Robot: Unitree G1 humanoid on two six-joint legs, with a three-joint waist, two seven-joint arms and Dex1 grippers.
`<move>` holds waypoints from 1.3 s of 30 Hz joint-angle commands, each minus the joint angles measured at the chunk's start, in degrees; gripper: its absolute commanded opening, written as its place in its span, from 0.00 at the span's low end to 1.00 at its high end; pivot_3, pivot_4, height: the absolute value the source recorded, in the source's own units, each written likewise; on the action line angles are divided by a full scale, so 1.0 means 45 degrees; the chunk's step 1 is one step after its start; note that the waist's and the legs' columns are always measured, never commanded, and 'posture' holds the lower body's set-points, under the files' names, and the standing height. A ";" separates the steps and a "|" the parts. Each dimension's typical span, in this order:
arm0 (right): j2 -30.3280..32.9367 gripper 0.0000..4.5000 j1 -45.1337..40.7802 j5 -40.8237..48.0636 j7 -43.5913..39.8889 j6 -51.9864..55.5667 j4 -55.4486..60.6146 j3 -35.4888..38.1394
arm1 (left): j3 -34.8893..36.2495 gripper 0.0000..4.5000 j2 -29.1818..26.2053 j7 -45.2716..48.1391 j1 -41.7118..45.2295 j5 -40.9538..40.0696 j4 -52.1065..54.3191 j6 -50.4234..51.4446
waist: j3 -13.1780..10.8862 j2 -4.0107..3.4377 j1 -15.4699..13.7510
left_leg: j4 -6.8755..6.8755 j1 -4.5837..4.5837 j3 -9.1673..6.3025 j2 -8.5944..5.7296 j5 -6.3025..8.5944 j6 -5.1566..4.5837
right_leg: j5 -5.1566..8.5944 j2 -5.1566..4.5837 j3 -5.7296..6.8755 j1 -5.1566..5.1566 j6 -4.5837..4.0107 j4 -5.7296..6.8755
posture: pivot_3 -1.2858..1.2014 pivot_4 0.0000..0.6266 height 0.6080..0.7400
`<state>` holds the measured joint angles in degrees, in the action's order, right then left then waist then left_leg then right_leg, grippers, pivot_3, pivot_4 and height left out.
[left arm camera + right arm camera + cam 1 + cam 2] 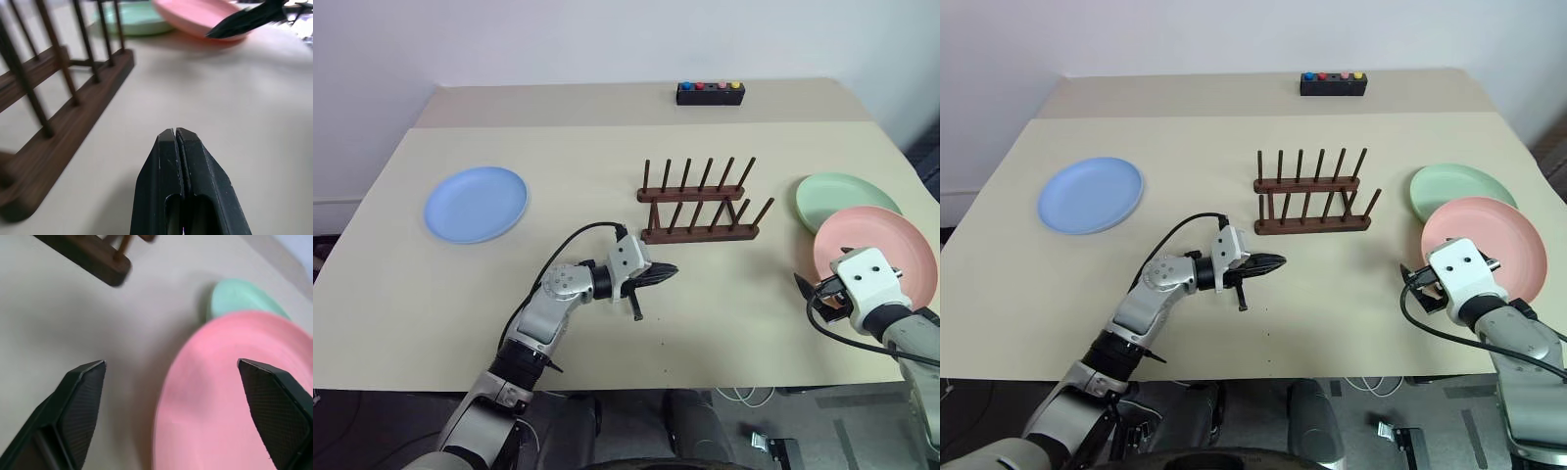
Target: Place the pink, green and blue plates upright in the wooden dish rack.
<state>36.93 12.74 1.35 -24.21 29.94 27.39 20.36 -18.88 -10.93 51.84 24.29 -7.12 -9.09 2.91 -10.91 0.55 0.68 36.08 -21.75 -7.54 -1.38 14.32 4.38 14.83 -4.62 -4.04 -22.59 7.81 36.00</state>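
The dark brown wooden peg rack (pixel 697 203) stands mid-tabletop (no plates in it); the round pink plate (pixel 891 250) leans on the green plate at the right edge, its near rim by the wide-open right tool (pixel 171 382), and the left tool (pixel 177 134) is closed, holding nothing

A beige surface (pixel 460 323) is backed by a plain white wall (pixel 558 39), with a small black box with coloured buttons (pixel 710 92) set near its far edge and dark floor with cables (pixel 744 397) seen below the near edge.
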 commanded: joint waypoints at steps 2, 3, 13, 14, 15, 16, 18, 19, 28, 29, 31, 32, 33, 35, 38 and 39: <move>-0.0213 1.00 -0.0282 -0.0438 0.0608 0.0357 0.0179 -0.0224 | 0.0292 0.00 0.0511 -0.1141 0.0199 0.0344 0.0027 -0.1122 | 0.0000 0.0000 0.0001 | 0.0001 -0.0003 0.0000 0.0000 0.0000 0.0000 | 0.0000 -0.0001 0.0000 -0.0001 -0.0001 -0.0001 | 0.52 0.24 1.00; -0.0262 1.00 -0.0372 -0.0516 0.0735 0.0466 0.0107 -0.0343 | 0.0399 0.00 0.0679 -0.1589 0.0228 0.0564 -0.0130 -0.1841 | -0.0001 0.0002 -0.0001 | 0.0001 -0.0004 0.0000 0.0000 0.0000 0.0000 | 0.0000 -0.0001 0.0000 -0.0002 0.0000 0.0000 | 0.52 0.24 1.00; -0.0448 0.37 -0.0845 -0.0857 0.1146 0.1124 -0.0237 -0.0696 | 0.0524 0.00 0.0430 0.0238 0.0211 -0.1520 0.0489 0.0181 | 0.0000 -0.0003 0.0020 | -0.0004 -0.0022 0.0000 0.0000 0.0000 0.0000 | -0.0001 0.0000 0.0001 -0.0023 0.0001 0.0001 | 0.52 0.24 1.00; -0.0483 0.25 -0.0835 -0.0881 0.1178 0.1156 -0.0220 -0.0741 | 0.0486 0.00 0.0451 0.0197 0.0214 -0.1448 0.0478 0.0152 | -0.0001 -0.0002 0.0017 | -0.0001 -0.0025 -0.0001 0.0000 0.0000 0.0000 | -0.0001 0.0000 0.0001 -0.0023 0.0002 0.0001 | 0.52 0.24 1.00; -0.0510 0.16 -0.0820 -0.0896 0.1205 0.1198 -0.0168 -0.0778 | 0.0416 0.00 0.0456 0.0210 0.0218 -0.1405 0.0463 0.0172 | -0.0001 -0.0002 0.0014 | 0.0003 -0.0028 -0.0001 -0.0001 0.0000 0.0000 | -0.0001 -0.0001 0.0001 -0.0023 0.0002 0.0000 | 0.52 0.24 1.00; -0.0536 0.03 -0.0803 -0.0904 0.1227 0.1247 -0.0089 -0.0805 | 0.0357 0.00 0.0465 0.0198 0.0214 -0.1351 0.0446 0.0172 | 0.0000 -0.0002 0.0006 | 0.0005 -0.0029 -0.0001 -0.0001 0.0000 0.0000 | -0.0002 -0.0001 0.0001 -0.0023 0.0002 0.0000 | 0.52 0.24 1.00; -0.0560 0.01 -0.0771 -0.0913 0.1243 0.1330 0.0048 -0.0831 | 0.0274 0.00 0.0485 0.0205 0.0194 -0.1277 0.0434 0.0163 | 0.0000 -0.0002 0.0002 | 0.0006 -0.0029 -0.0001 -0.0001 0.0000 0.0000 | -0.0002 -0.0001 0.0001 -0.0022 0.0003 0.0000 | 0.52 0.24 1.00; -0.0564 0.01 -0.0743 -0.0923 0.1252 0.1363 0.0113 -0.0837 | 0.0242 0.00 0.0493 0.0221 0.0176 -0.1252 0.0440 0.0130 | 0.0000 -0.0002 0.0003 | 0.0005 -0.0028 -0.0002 -0.0001 0.0000 0.0000 | -0.0002 0.0000 0.0002 -0.0022 0.0003 0.0001 | 0.52 0.24 1.00; 0.0104 0.01 -0.0309 -0.2492 0.1676 0.1155 0.1479 -0.0878 | 0.0103 0.00 0.0521 0.0481 0.0147 -0.1232 0.0297 -0.0019 | 0.0001 -0.0004 0.0010 | 0.0004 -0.0037 -0.0001 -0.0001 0.0000 0.0000 | -0.0002 0.0000 0.0001 -0.0033 0.0003 0.0001 | 0.52 0.24 1.00; 0.0279 0.01 -0.0313 -0.2663 0.1612 0.0860 0.1600 -0.0836 | 0.0101 0.00 0.0521 0.0501 0.0164 -0.1234 0.0264 -0.0029 | 0.0000 -0.0004 0.0010 | 0.0004 -0.0042 -0.0001 -0.0001 0.0000 0.0000 | -0.0002 0.0000 0.0001 -0.0036 0.0002 0.0000 | 0.52 0.24 1.00; 0.0665 0.01 -0.0512 -0.2699 0.1373 0.0053 0.1913 -0.0538 | 0.0096 0.00 0.0527 0.0522 0.0212 -0.1235 0.0189 -0.0064 | 0.0000 -0.0003 0.0013 | 0.0007 -0.0051 -0.0001 -0.0001 0.0000 0.0000 | -0.0001 0.0000 0.0001 -0.0043 0.0001 0.0000 | 0.52 0.24 1.00; 0.0913 0.01 -0.0695 -0.2629 0.1159 -0.0300 0.2023 -0.0391 | 0.0107 0.00 0.0530 0.0536 0.0244 -0.1237 0.0143 -0.0076 | 0.0001 -0.0006 0.0021 | 0.0007 -0.0051 -0.0001 -0.0001 0.0000 0.0000 | -0.0002 0.0000 0.0001 -0.0044 0.0003 0.0000 | 0.52 0.24 1.00; 0.1095 0.01 -0.0995 -0.2492 0.1009 -0.0617 0.2024 -0.0204 | 0.0114 0.00 0.0534 0.0548 0.0270 -0.1237 0.0112 -0.0088 | 0.0000 -0.0004 0.0032 | 0.0006 -0.0051 -0.0001 -0.0001 0.0000 0.0000 | -0.0002 0.0000 0.0001 -0.0045 0.0004 0.0000 | 0.52 0.24 1.00; 0.1214 0.01 -0.1664 -0.1924 0.0637 -0.1006 0.1862 0.0074 | 0.0132 0.00 0.0541 0.0565 0.0319 -0.1231 0.0053 -0.0119 | -0.0001 -0.0001 0.0035 | 0.0007 -0.0052 0.0000 0.0000 0.0000 0.0000 | -0.0003 0.0000 0.0002 -0.0045 0.0006 -0.0001 | 0.52 0.24 1.00; 0.1190 0.01 -0.3557 -0.0683 0.0053 -0.2079 0.0758 0.0271 | 0.0177 0.00 0.0562 0.0516 0.0429 -0.1135 -0.0132 -0.0317 | -0.0005 0.0005 0.0051 | 0.0010 -0.0051 -0.0001 0.0000 0.0000 0.0000 | -0.0004 0.0001 0.0002 -0.0042 0.0007 0.0000 | 0.52 0.24 1.00; 0.1248 0.01 -0.4092 -0.0451 -0.0122 -0.2294 0.0318 0.0241 | 0.0191 0.00 0.0572 0.0478 0.0453 -0.1099 -0.0181 -0.0383 | -0.0006 0.0007 0.0042 | 0.0012 -0.0051 -0.0001 0.0000 -0.0001 0.0000 | -0.0006 0.0001 0.0002 -0.0040 0.0009 -0.0001 | 0.52 0.24 1.00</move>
<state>41.68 -3.63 -2.93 -23.78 22.36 30.13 19.44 -18.50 -8.72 54.10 25.46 -12.22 -10.61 2.81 -10.94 0.58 0.87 36.14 -22.00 -7.54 -1.38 14.31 4.38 14.78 -4.62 -4.03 -22.77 7.90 36.00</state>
